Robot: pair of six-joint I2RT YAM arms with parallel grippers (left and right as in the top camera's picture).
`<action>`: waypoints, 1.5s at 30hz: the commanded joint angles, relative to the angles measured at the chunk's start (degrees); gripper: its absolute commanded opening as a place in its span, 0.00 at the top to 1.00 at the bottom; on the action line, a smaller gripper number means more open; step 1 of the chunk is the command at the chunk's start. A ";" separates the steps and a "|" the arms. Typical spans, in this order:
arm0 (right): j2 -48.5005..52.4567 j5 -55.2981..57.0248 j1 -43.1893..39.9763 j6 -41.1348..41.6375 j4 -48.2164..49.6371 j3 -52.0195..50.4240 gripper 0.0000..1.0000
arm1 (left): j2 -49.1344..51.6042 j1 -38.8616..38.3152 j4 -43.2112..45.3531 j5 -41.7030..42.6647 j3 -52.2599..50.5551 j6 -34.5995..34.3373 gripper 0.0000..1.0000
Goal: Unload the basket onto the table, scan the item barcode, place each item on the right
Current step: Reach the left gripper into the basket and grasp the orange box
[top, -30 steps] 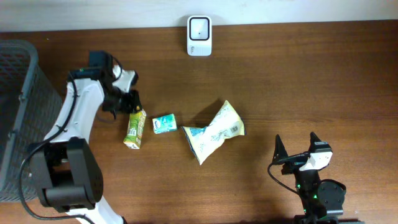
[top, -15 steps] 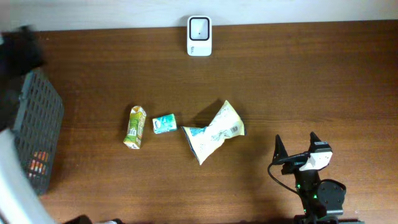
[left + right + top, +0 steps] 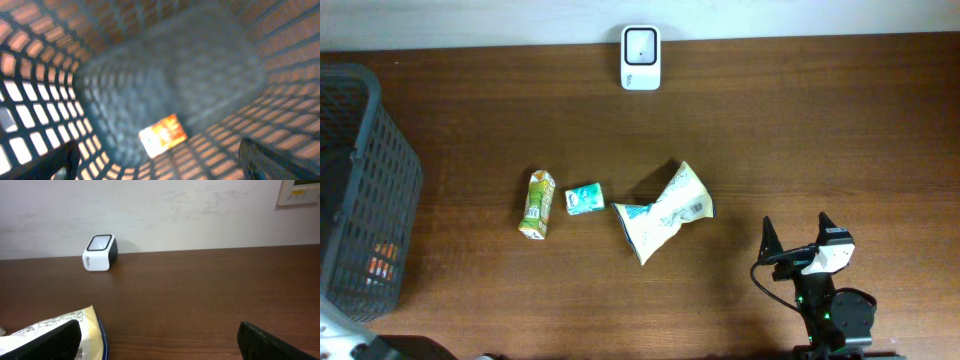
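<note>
Green drink carton (image 3: 537,204): left unscanned on brown tabletop (image 3: 820,130).
Left end effector (image 3: 160,156): wide, empty, now over grey mesh basket (image 3: 380,180).
Right end effector (image 3: 160,340): wide.

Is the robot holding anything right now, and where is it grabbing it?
Nothing is held. The right tool stands open over the table, and the left tool is open over the basket.

The basket (image 3: 35,105) is blurred, its orange packet (image 3: 162,135) label unreadable.
</note>
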 commanded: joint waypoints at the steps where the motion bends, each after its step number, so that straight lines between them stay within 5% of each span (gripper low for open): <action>1: -0.37 -0.57 0.00 -0.26 -0.02 -0.46 0.01 | 1.64 0.66 3.15 0.83 -5.90 4.59 0.01; 15: -0.37 -0.59 0.00 -0.26 0.00 -0.46 0.01 | 18.10 1.14 2.71 6.54 -8.13 4.07 0.00; 31: -0.37 -0.57 0.00 -0.26 -0.02 -0.46 0.01 | 20.06 1.20 12.87 6.84 -20.50 4.11 0.05; 34: -0.37 -0.59 0.00 -0.26 -0.02 -0.46 0.01 | 20.06 1.20 13.92 6.84 -20.65 4.11 0.16; 36: -0.37 -0.59 0.00 -0.26 -0.02 -0.46 0.01 | 20.06 1.20 14.56 6.84 -20.65 4.11 0.36; 45: -0.37 -0.57 0.00 -0.26 -0.02 -0.46 0.01 | 20.04 1.20 17.18 6.82 -20.57 4.11 0.83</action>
